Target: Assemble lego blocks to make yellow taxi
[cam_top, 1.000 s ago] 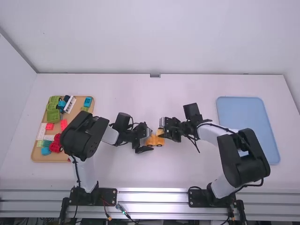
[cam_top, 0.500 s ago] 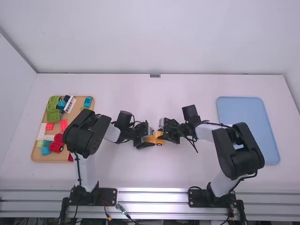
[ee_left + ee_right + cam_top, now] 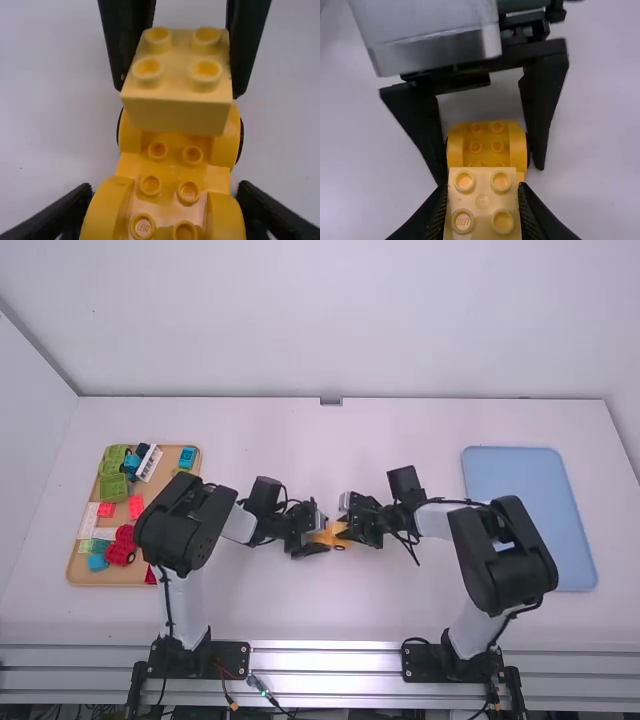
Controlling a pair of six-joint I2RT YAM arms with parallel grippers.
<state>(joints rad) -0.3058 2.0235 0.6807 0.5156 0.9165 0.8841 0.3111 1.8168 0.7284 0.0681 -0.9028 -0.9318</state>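
My left arm [image 3: 182, 602] and right arm [image 3: 470, 632] are alike, smooth white links broken up by black joints, with a bulky, rounded black housing [image 3: 185, 525] at the elbow of one and its twin [image 3: 503, 558] on the other. I stand on black base plates [image 3: 228, 659] marked with small pale dots. Thin black cables [image 3: 166, 612] loop along my links, and red and orange wires [image 3: 229, 696] trail by my left base. My left hand [image 3: 322, 537] has a silvery-grey block [image 3: 435, 37] behind a black crossbar; its fingers [image 3: 543, 95] are black and tapered, as are those of my right hand [image 3: 343, 520].
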